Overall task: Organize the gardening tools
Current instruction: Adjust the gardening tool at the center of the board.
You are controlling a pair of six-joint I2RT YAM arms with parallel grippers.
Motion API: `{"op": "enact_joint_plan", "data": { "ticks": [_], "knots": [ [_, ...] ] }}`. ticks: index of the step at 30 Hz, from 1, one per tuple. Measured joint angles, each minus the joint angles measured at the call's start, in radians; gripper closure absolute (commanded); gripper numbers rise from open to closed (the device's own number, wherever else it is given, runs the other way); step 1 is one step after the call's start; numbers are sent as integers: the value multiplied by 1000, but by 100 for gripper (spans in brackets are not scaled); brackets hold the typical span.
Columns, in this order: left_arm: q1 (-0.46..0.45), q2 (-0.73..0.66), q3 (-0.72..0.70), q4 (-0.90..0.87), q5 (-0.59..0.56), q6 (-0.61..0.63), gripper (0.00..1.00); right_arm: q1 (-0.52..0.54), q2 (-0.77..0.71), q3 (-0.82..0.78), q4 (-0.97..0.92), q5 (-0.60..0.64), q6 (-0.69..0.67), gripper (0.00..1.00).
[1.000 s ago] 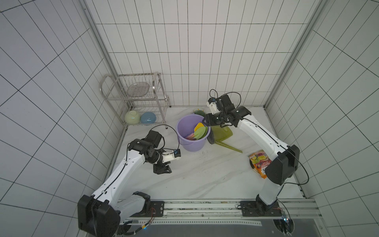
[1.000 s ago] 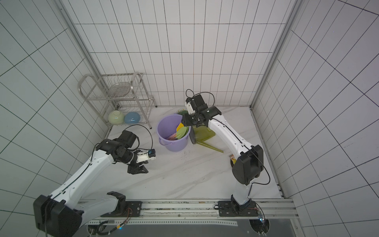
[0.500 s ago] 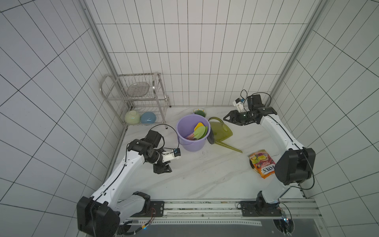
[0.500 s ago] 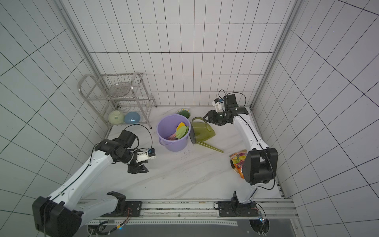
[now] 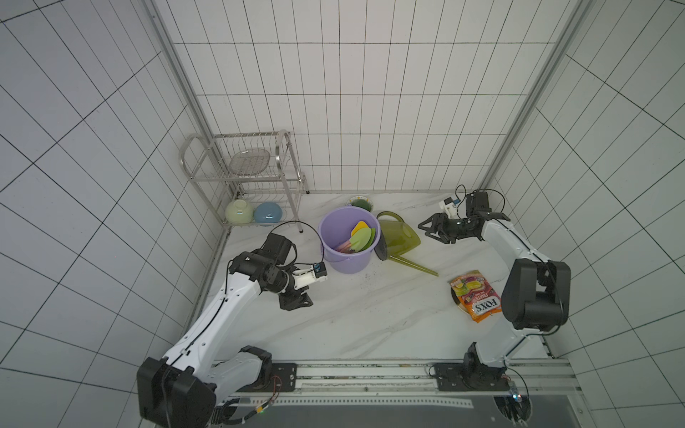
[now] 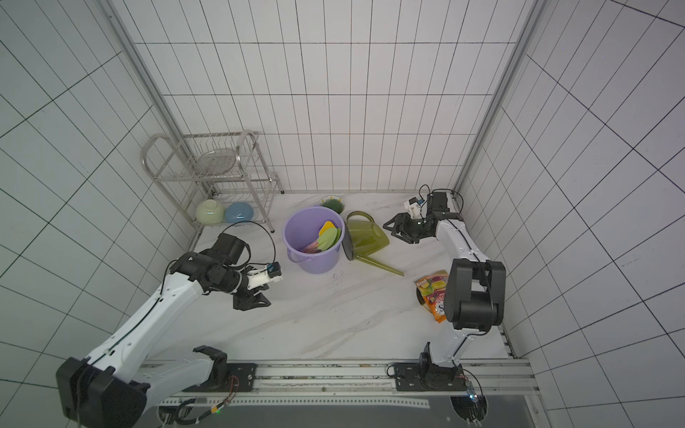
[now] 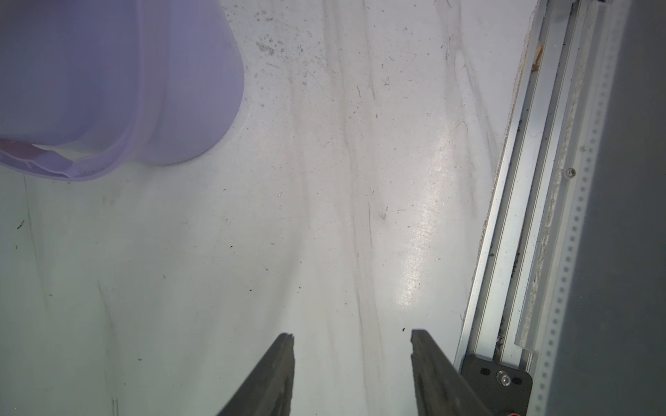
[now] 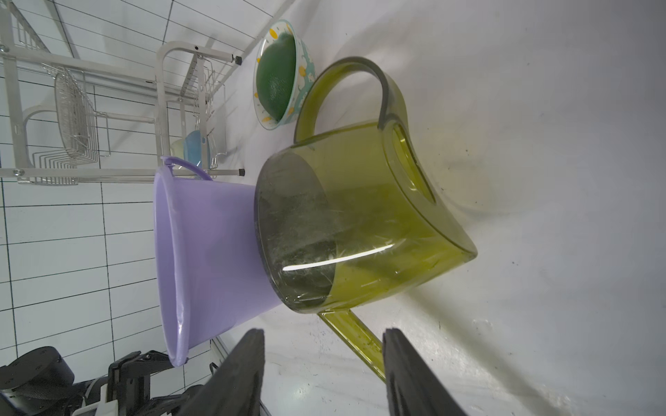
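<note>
White arms bent low, right gripper agape near watering can, left gripper agape, empty.

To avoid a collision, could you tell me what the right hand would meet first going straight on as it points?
Probably the translucent olive-green plastic watering can lying on its side, near its spout; nothing shows between it and the right hand.

The left arm and the right arm have smooth white covers on the long parts and black, blocky joints. A thin black cable loops over each wrist, next to a small white camera holder with a blue part. The left gripper and the right gripper are black, with flat, dull, dark grey fingers.
</note>
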Motion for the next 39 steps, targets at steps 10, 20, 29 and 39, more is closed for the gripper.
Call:
{"op": "enact_joint_plan", "data": {
  "ticks": [10,20,29,39],
  "knots": [
    [0,0,3,27,0,-30,46,0,60,-5,26,1,-32,42],
    [-4,0,3,29,0,-30,46,-17,322,256,-117,-62,-227,27],
    [-5,8,-3,29,2,-28,47,-73,490,436,-272,-255,-368,25],
    [-5,16,-7,33,30,-29,47,-74,647,570,-367,-420,-437,25]
  ]
}}
